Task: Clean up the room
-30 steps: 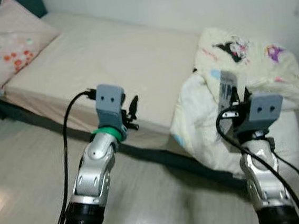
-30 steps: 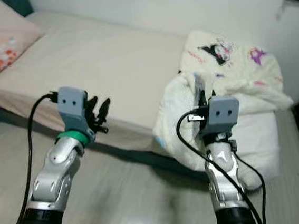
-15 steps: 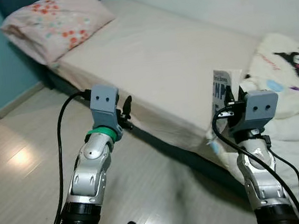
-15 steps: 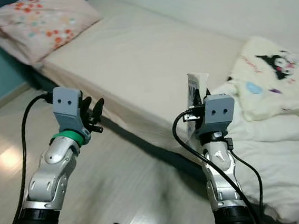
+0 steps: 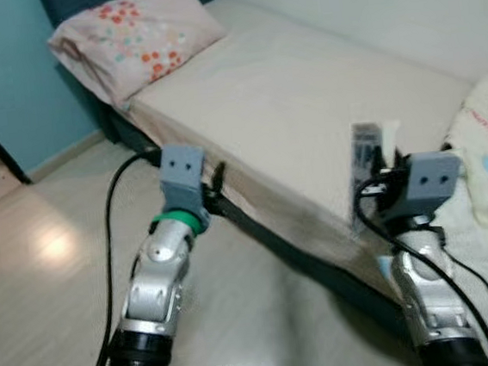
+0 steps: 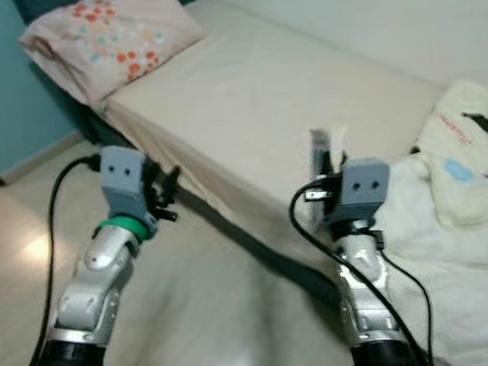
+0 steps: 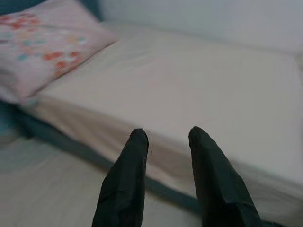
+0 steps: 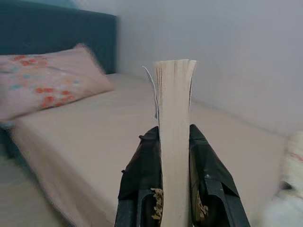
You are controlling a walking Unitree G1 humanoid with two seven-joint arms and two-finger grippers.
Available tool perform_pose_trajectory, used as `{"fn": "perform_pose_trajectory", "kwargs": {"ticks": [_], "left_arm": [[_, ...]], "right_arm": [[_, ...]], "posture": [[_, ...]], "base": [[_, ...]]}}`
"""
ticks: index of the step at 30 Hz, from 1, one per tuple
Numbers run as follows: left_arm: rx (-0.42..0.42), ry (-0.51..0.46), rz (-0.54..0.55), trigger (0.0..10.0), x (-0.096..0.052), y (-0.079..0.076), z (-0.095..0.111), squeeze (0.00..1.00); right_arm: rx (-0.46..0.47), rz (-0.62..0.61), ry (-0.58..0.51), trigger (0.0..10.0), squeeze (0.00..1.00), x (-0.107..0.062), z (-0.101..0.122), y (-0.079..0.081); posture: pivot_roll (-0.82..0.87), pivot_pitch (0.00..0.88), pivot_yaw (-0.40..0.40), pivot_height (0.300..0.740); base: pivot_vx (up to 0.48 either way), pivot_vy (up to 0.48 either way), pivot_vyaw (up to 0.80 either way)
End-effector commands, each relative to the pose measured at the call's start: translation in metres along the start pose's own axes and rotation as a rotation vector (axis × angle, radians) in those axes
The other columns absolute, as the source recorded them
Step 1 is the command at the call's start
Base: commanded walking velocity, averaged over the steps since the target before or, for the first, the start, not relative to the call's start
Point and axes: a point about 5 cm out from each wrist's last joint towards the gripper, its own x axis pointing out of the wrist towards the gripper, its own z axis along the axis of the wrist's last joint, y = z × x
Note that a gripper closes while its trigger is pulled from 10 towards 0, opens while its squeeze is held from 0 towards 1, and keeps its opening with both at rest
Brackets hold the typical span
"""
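One book [image 8: 174, 137] is what you carry: the right gripper [image 8: 174, 189] pinches it from both sides, long axis upright, page edges toward the wrist camera, just above the near edge of the bed [image 5: 307, 116]. The left gripper [image 7: 165, 146] hangs spread and empty over the floor [image 5: 54, 279]. Any put-down falls to your right arm.

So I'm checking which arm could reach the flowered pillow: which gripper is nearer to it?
Left. The left gripper hovers over the floor beside the bed edge, toward the flowered pillow. The right gripper, shut on a book, is further down the bed, near the blanket.
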Motion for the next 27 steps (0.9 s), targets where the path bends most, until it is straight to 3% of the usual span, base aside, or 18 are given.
{"fn": "perform_pose_trajectory", "kwargs": {"ticks": [1,9,11,12,15,16,19,22,27], "left_arm": [[-0.008,0.012,-0.025,10.0,0.000,-0.008,-0.003,0.00],[0.008,0.031,-0.016,10.0,-0.002,-0.006,-0.011,0.00],[0.058,0.084,0.026,10.0,-0.006,0.001,-0.029,0.00],[0.097,0.143,0.073,10.0,-0.011,0.010,-0.047,0.00],[0.108,0.163,0.090,10.0,-0.013,0.013,-0.053,0.00],[0.125,0.224,0.146,10.0,-0.023,0.025,-0.073,0.00],[0.125,0.224,0.146,10.0,-0.023,0.025,-0.073,0.00],[0.130,0.298,0.211,10.0,-0.039,0.039,-0.097,0.00],[0.122,0.286,0.218,10.0,-0.040,0.039,-0.098,0.00]], "right_arm": [[-0.029,-0.032,0.000,10.0,0.00,-0.002,0.001,-0.009],[0.002,-0.018,-0.022,10.0,0.00,-0.002,0.003,-0.008],[0.037,0.046,-0.023,10.0,0.00,-0.002,0.004,-0.001],[0.063,0.120,-0.016,10.0,0.00,-0.004,0.004,0.009],[0.067,0.148,-0.012,10.0,0.00,-0.005,0.004,0.013],[0.086,0.221,0.029,10.0,0.00,-0.008,-0.002,0.024],[0.086,0.221,0.029,10.0,0.00,-0.008,-0.002,0.024],[0.073,0.219,0.070,10.0,0.00,-0.012,-0.014,0.026],[0.016,0.134,0.105,10.0,0.00,-0.011,-0.022,0.014]], "posture": [[0.00,0.102,-0.005,0.740],[0.00,0.102,-0.005,0.740],[0.00,0.102,-0.005,0.740],[0.00,0.106,0.001,0.740],[0.00,0.106,0.001,0.740],[0.00,0.107,0.002,0.740],[0.00,0.107,0.002,0.740],[0.00,0.107,0.000,0.740],[0.01,0.107,-0.002,0.740]], "base": [[0.469,0.000,0.68],[0.468,0.000,0.43],[0.469,0.000,0.00],[0.465,0.000,0.00],[0.465,0.000,0.00],[0.469,0.000,0.00],[0.469,0.000,0.00],[0.467,0.000,0.00],[0.469,0.000,0.00]]}}
